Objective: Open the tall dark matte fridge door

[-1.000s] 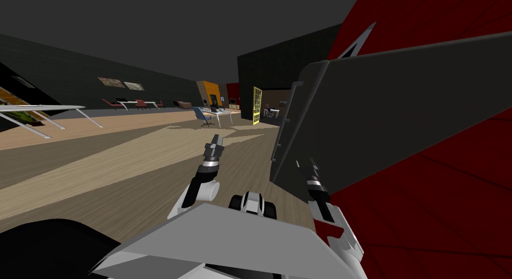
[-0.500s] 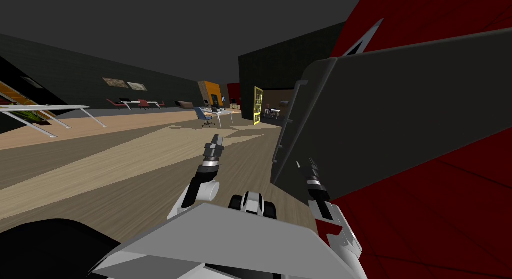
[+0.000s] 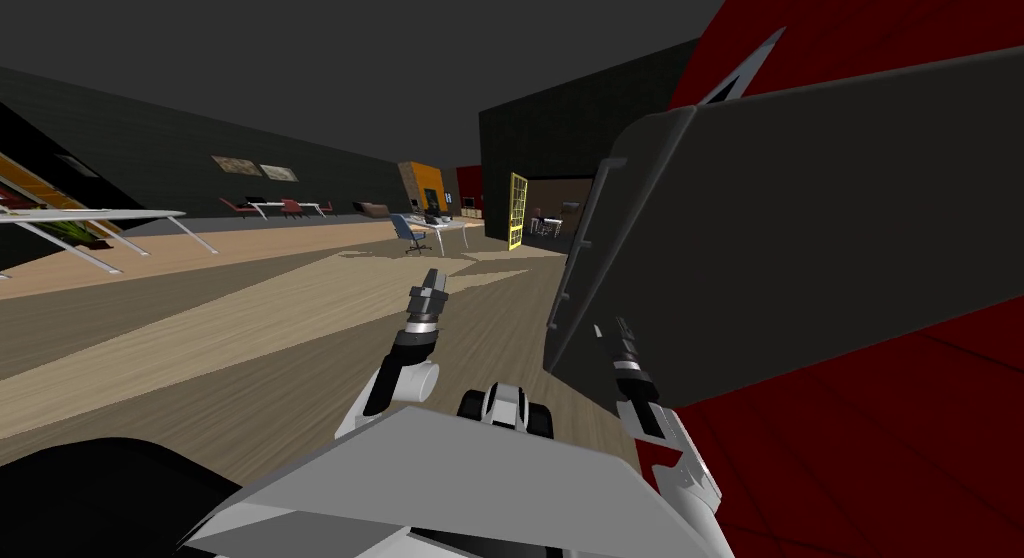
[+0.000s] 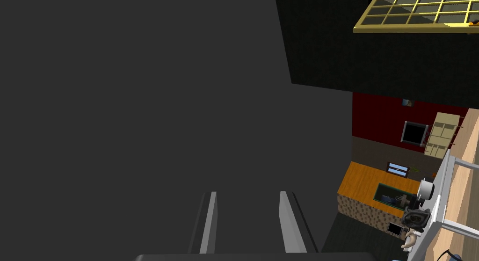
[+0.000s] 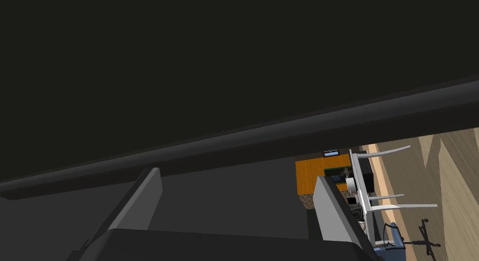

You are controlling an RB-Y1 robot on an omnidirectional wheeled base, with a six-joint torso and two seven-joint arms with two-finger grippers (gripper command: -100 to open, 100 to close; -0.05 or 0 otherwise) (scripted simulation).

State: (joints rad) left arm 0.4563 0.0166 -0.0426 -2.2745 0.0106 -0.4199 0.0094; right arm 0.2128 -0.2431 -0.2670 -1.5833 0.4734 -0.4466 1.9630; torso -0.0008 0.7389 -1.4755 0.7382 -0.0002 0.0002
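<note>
- Head view: facing the fridge (image 3: pixel 820 232), a tall dark matte slab slanting across the right half of the frame, with a red wall (image 3: pixel 900 462) behind it.
- Reading the fridge door (image 3: pixel 622 182) as the narrow face just right of centre, apparently shut, with its handle (image 3: pixel 570 267) running down that face's left edge.
- Holding the right gripper (image 3: pixel 610 328) low and right of centre, close below the handle's lower end, blades parted and gripping nothing.
- Keeping the left gripper (image 3: pixel 432 278) at centre frame over the wooden floor (image 3: pixel 250 352), well apart from the fridge.
- Left wrist view: left gripper's fingers (image 4: pixel 287 221) parted only narrowly, nothing between them; idle, by the look of it.
- Right wrist view: right gripper's fingers (image 5: pixel 330 211) spread wide and empty; a long dark bar, taken for the handle, crossing just beyond the fingertips without touching them, the fridge's dark face behind it.
- Judging the step in hand as the reach for the handle: no grip made, door not yet moved.
- Next move, as a judgement: ease the right hand forward to the bar. Probably also roll the wrist, since the bar lies along the line from finger to finger and not across it. Then close on it and pull in an arc about the hinge side.
</note>
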